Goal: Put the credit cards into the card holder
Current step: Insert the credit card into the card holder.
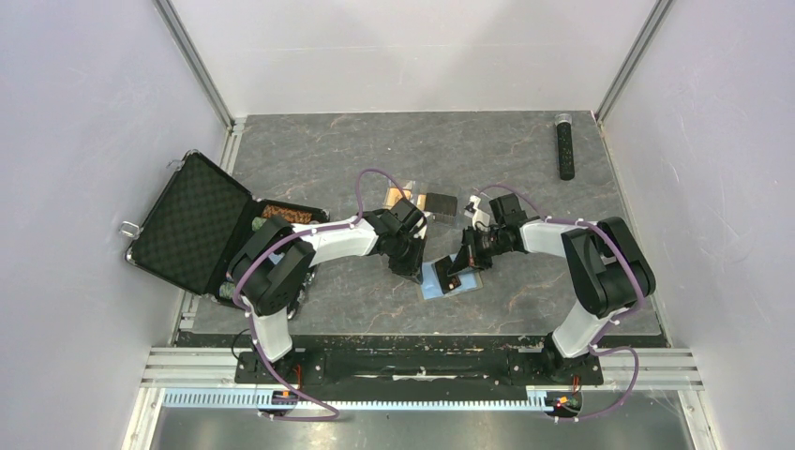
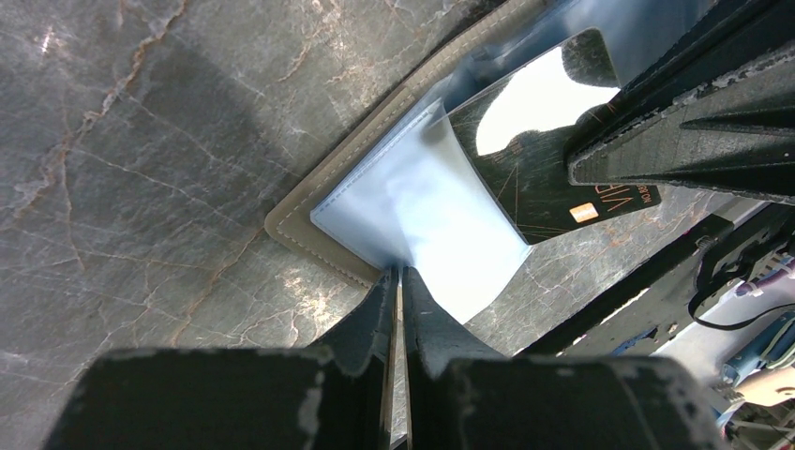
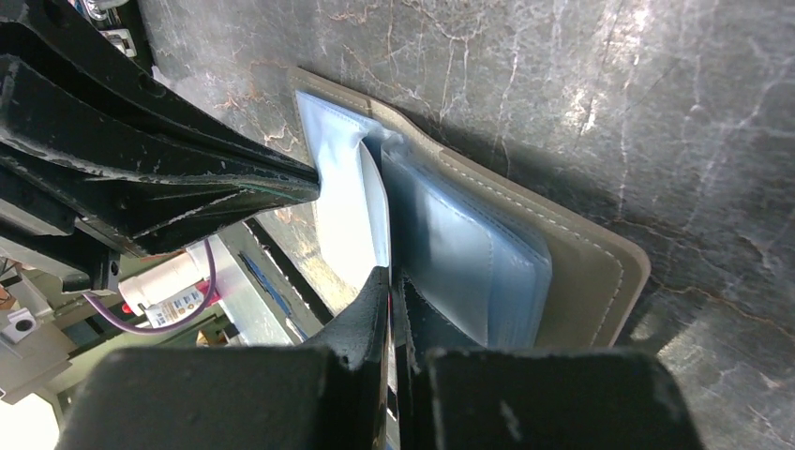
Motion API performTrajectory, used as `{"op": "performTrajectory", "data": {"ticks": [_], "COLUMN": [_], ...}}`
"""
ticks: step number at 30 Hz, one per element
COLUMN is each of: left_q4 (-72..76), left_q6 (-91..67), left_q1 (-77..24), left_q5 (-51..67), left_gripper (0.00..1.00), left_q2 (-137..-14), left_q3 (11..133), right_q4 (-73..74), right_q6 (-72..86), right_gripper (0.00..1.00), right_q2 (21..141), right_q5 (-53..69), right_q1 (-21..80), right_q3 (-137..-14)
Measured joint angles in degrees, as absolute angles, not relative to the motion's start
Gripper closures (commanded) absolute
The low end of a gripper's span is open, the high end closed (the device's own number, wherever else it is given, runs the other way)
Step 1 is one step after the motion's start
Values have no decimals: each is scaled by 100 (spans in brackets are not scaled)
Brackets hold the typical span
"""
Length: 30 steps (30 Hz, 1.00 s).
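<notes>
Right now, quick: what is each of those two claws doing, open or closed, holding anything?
Left gripper: closed, pinching a light blue sleeve of the card holder.
Right gripper: closed, holding a credit card.

1 distant overhead view; 2 close wrist views, both on the card holder (image 2: 412,202)

Grey table (image 1: 375,150): card holder (image 1: 436,281), case (image 1: 192,225), remote (image 1: 565,145)

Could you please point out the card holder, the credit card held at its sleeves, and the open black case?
card holder (image 2: 291,223), left wrist view, on its stitched taupe corner.
credit card (image 2: 534,187), left wrist view, on its dark face near the chip.
black case (image 1: 192,220), top external view, on its open padded lid.
</notes>
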<state>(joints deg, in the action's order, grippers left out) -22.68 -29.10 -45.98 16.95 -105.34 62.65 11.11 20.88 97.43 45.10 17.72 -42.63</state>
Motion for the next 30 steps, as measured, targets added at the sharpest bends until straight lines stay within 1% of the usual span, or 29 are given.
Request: {"op": "performTrajectory", "data": {"ticks": [30], "left_q4": [-2279], "left_q6": [-2910], "left_q1": [-4600], "left_q5": [1682], "left_gripper": [90], "left_q2": [-10538], "left_q3": [6276], "right_q4": [1070], "right_q6": [1997], "right_gripper": [100], "right_q2": [9526], "right_q5": [4023], "right_q1": [1903], "right_q3": [-4239]}}
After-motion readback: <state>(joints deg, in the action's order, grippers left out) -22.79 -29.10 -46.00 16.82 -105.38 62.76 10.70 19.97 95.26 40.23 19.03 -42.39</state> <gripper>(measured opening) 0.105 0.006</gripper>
